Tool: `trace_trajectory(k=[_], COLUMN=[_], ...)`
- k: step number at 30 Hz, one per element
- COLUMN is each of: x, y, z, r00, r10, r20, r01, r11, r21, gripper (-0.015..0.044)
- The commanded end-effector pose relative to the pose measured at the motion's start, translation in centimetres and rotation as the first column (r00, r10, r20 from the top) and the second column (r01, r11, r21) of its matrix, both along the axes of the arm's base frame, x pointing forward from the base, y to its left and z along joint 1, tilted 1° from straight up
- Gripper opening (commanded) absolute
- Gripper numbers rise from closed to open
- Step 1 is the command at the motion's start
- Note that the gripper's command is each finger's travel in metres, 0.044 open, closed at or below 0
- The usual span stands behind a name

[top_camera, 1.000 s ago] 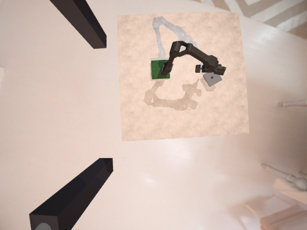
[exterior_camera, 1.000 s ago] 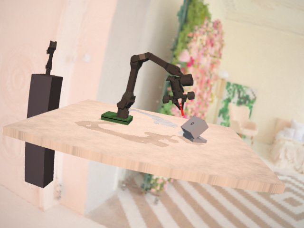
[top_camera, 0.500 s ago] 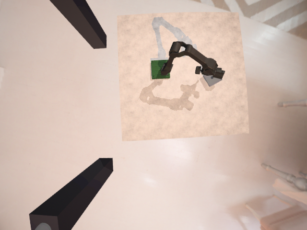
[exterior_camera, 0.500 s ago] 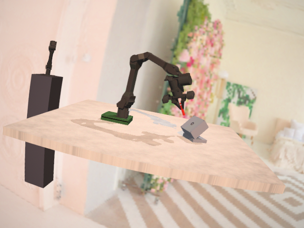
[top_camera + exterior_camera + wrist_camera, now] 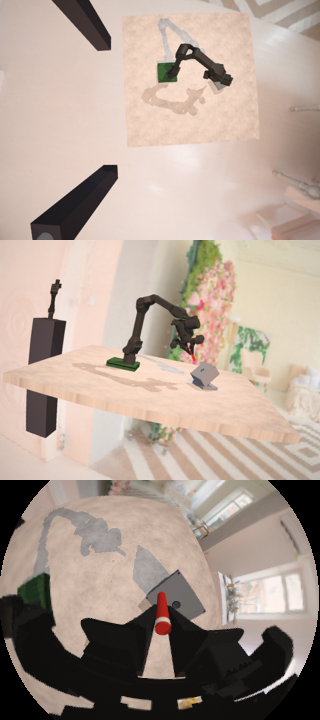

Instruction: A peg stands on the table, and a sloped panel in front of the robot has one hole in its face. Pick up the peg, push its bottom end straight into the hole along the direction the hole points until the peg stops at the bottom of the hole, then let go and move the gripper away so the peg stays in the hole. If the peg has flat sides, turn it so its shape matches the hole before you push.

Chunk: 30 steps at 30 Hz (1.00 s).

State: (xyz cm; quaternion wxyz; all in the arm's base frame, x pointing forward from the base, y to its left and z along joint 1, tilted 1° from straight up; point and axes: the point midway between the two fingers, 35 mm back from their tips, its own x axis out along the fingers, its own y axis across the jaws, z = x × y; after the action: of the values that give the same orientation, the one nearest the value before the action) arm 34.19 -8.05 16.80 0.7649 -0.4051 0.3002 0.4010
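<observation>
The red peg [image 5: 192, 357] [image 5: 161, 607] with a pale band is held in the air by my gripper [image 5: 190, 350] [image 5: 162, 608], which is shut on it. The peg is tilted, its lower red end pointing down toward the panel. The grey sloped panel [image 5: 219, 86] [image 5: 197, 375] [image 5: 187, 591] stands on the table, with one dark round hole [image 5: 202, 370] [image 5: 176, 604] in its face. The peg's free end is above the panel and apart from it. In the top view the arm covers the hole and the peg.
The arm's green base [image 5: 164, 73] [image 5: 120, 364] [image 5: 35, 592] stands on the table [image 5: 206, 124] [image 5: 155, 402], away from the panel. A dark pillar [image 5: 42, 340] behind the table bears another small dark shape. Shadows of the arm lie on the table.
</observation>
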Motion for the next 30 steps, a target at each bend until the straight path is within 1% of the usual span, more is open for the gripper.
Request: trace_trajectory(k=[1, 30], x=[-0.1, -0.6], y=[-0.5, -4.2], z=[0.1, 0.9], r00=[1.0, 0.98], r10=[-0.028, -0.193], r20=[0.008, 0.042], r01=[0.028, 0.188], r11=[0.999, 0.976], r21=[0.021, 0.111], gripper=[0.0, 0.0])
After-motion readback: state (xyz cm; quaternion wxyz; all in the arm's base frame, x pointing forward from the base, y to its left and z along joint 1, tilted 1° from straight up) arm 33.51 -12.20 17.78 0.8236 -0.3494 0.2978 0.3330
